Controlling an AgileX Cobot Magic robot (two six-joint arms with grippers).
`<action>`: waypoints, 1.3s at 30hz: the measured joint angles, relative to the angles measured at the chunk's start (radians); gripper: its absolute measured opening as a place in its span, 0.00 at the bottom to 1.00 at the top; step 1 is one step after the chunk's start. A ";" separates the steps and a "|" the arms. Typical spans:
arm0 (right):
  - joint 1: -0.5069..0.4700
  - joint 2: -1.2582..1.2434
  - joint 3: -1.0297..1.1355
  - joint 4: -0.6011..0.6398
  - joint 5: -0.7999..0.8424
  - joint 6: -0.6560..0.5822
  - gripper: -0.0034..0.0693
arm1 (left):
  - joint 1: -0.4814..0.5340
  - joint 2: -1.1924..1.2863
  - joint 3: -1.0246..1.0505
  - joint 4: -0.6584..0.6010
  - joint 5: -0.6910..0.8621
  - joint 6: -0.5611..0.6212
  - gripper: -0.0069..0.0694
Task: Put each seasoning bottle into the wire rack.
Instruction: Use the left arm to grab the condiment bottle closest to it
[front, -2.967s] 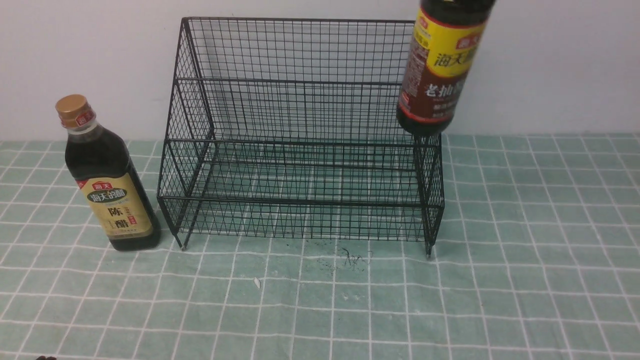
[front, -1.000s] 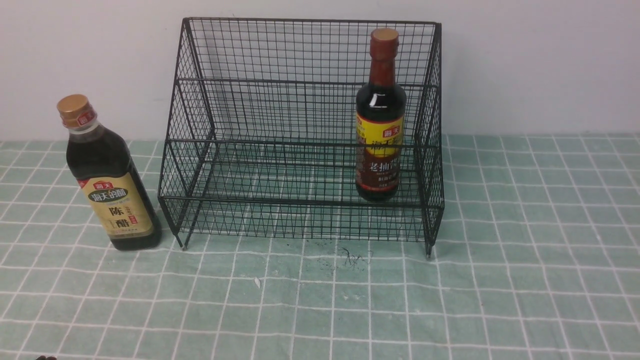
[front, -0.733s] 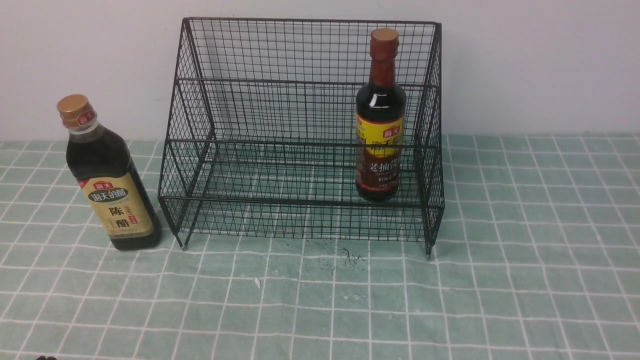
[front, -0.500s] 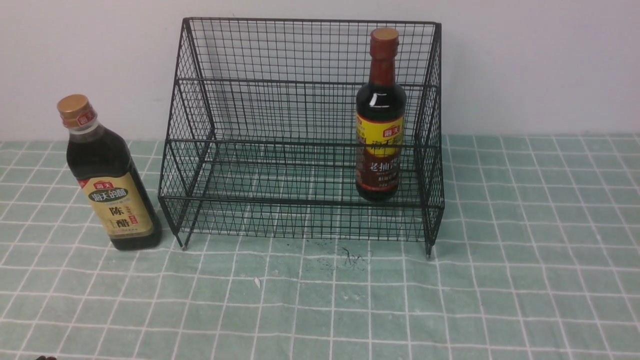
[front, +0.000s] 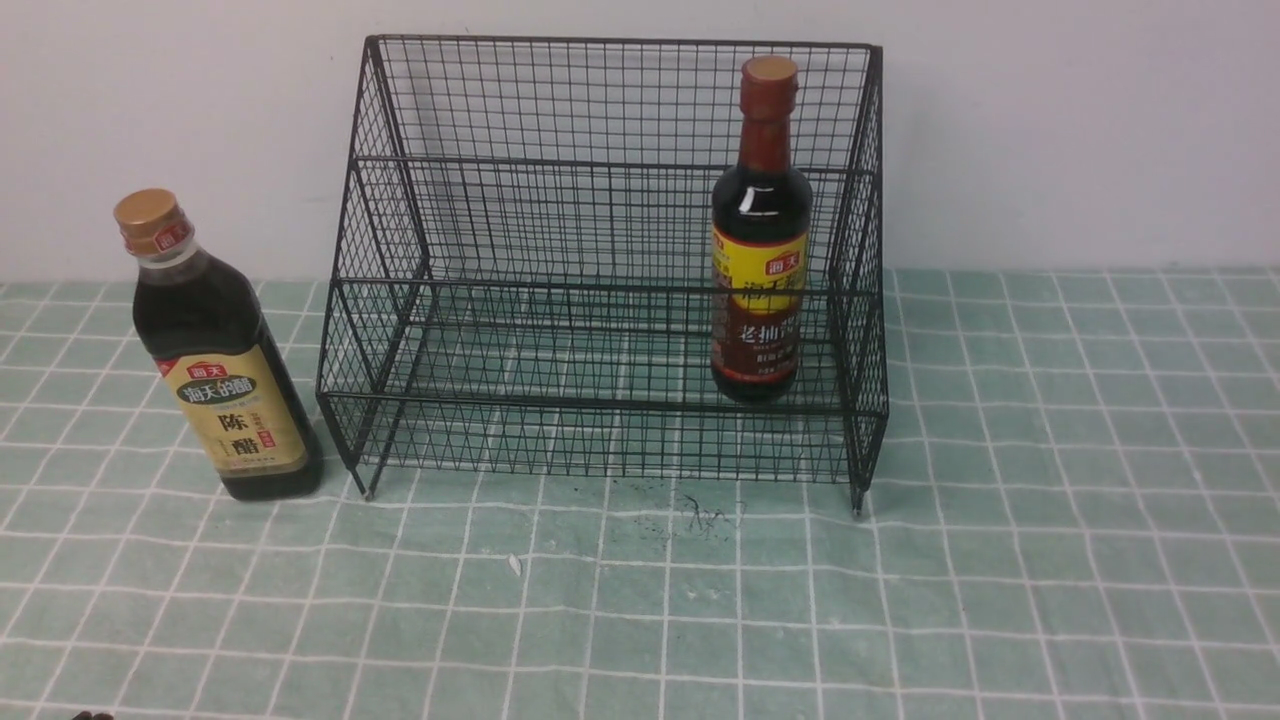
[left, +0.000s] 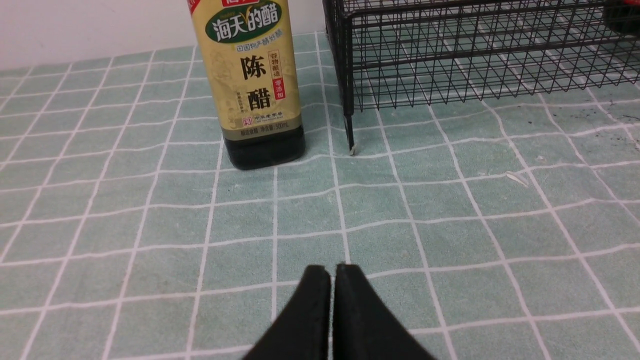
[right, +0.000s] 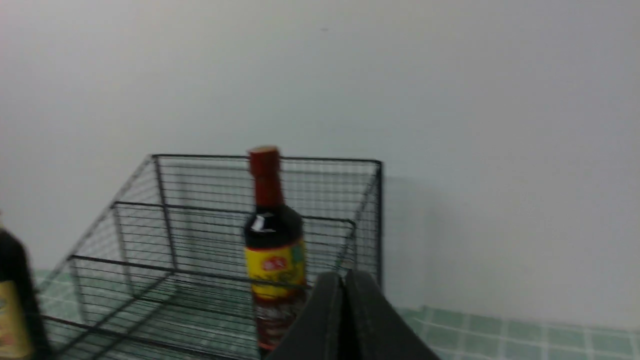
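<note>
- Standing upright inside the wire rack, the slimmer bottle with the red-brown neck and the yellow-and-red label is close to the rack's right side wall.
- Its base sits low, behind the front mesh, and one horizontal wire crosses in front of its label; which tier carries it I cannot tell for sure.
- Its cap reaches almost up to the top edge of the rack's tall back.
- The gold-capped bottle with the beige label is outside the rack, upright on the tablecloth, just beside the rack's left front leg but not touching it.
- The rest of the rack holds no other bottle.
- The left gripper has its two black fingers pressed together, with nothing between them; it is over the cloth, pointed toward the gold-capped bottle and well apart from it.
- The right gripper is closed in the same way and carries nothing; beyond its tips the right wrist view shows the slimmer bottle and the right part of the rack.
- The cloth is pale green with a white grid, and some dark marks lie on it just in front of the rack, with a small white speck nearby.
- A plain light wall is behind the rack.
</note>
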 joint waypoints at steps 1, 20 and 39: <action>-0.042 -0.023 0.044 0.000 0.000 -0.006 0.03 | 0.000 0.000 0.000 0.000 0.000 0.000 0.08; -0.206 -0.198 0.331 -0.023 0.121 -0.037 0.03 | 0.000 0.000 0.000 0.000 0.000 0.000 0.08; -0.206 -0.198 0.330 -0.023 0.124 -0.037 0.03 | 0.000 0.000 0.000 0.000 0.000 0.000 0.08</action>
